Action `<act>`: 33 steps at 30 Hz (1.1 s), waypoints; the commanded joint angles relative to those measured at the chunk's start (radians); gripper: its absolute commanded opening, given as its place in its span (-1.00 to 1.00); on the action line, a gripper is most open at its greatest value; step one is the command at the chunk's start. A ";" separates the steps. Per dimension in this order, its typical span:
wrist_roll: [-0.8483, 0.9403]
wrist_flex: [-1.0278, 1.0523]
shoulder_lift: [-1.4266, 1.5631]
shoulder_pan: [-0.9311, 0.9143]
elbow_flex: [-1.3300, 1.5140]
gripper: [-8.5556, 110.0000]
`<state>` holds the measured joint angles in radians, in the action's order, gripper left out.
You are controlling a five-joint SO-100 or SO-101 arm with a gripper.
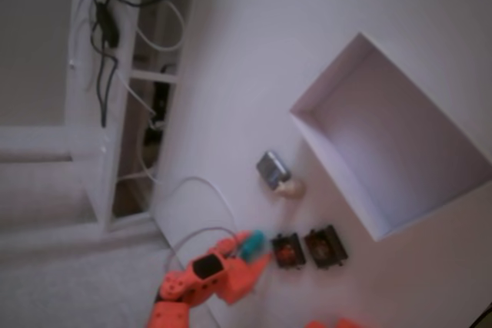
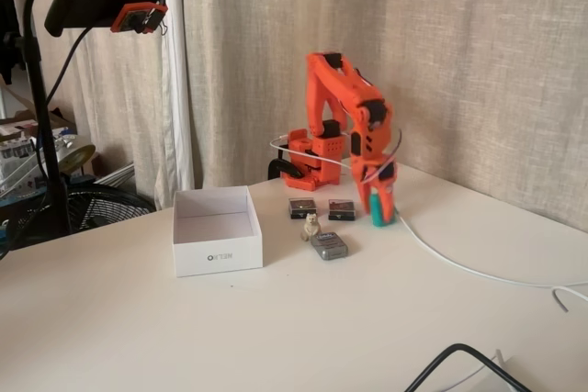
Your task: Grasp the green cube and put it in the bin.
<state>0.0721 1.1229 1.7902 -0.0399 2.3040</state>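
The surface [image 2: 276,337] is white and wide, backed by beige curtains [image 2: 478,61], with a camera stand [image 2: 41,117] at the left of the side view. The white bin [image 2: 217,231] sits open and empty, well apart from the arm. The orange arm [image 2: 344,121] reaches straight down, its gripper [image 2: 381,213] closing around the green cube [image 2: 378,218], which rests on or just above the surface beside two dark squares [image 2: 322,208] and near a grey block [image 2: 328,245]. This looks like the grasping step. Next the arm should lift the cube clear and carry it across over the bin.
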 commanded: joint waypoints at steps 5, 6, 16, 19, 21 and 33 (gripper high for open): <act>0.000 0.000 -0.011 -0.018 -0.023 -0.59; -0.002 0.005 -0.011 -0.018 -0.023 -0.59; 0.000 -0.015 -0.015 -0.018 -0.026 -0.61; 0.000 0.011 -0.015 -0.014 -0.044 -0.76; 0.000 0.069 -0.017 -0.012 -0.071 -0.80; 0.000 0.140 -0.015 -0.018 -0.118 -1.00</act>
<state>0.0660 1.2241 1.7733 -0.0583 2.2442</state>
